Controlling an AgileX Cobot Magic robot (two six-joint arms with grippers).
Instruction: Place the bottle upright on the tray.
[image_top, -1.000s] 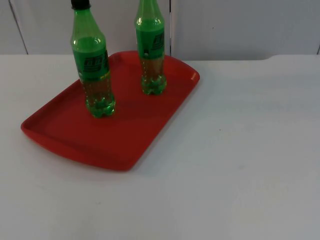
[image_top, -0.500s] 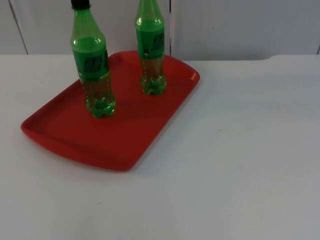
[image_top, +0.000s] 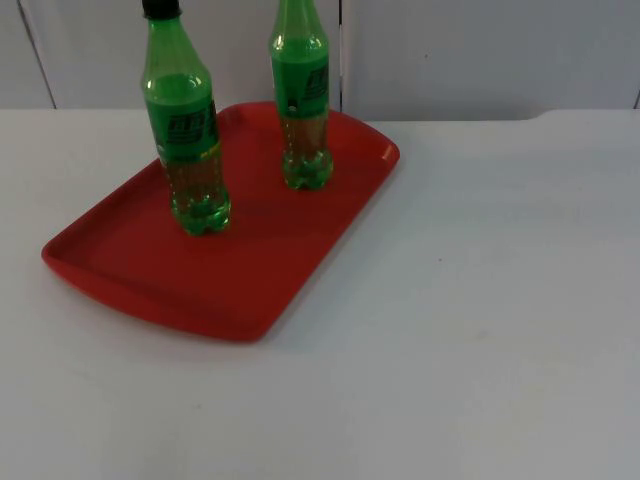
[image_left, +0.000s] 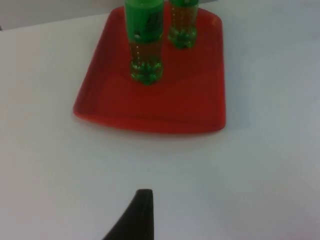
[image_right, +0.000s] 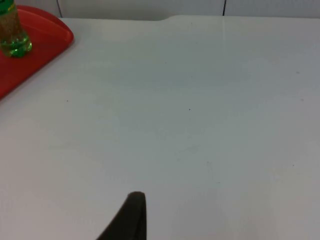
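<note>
Two green bottles stand upright on a red tray (image_top: 250, 275) at the table's back left. The nearer bottle (image_top: 186, 140) has a black cap and stands left of the tray's middle. The other bottle (image_top: 303, 100) stands near the tray's far edge. The left wrist view looks at the tray (image_left: 165, 107) from its short side, with both bottles (image_left: 145, 45) (image_left: 182, 25) upright on it. My left gripper (image_left: 137, 215) waits over bare table, well short of the tray. My right gripper (image_right: 131, 215) waits over bare table to the right, with a tray corner (image_right: 50, 37) and one bottle base (image_right: 12, 37) ahead of it.
The white table (image_top: 480, 300) stretches wide to the right of and in front of the tray. A grey partition wall (image_top: 480, 50) closes off the back, just behind the bottles.
</note>
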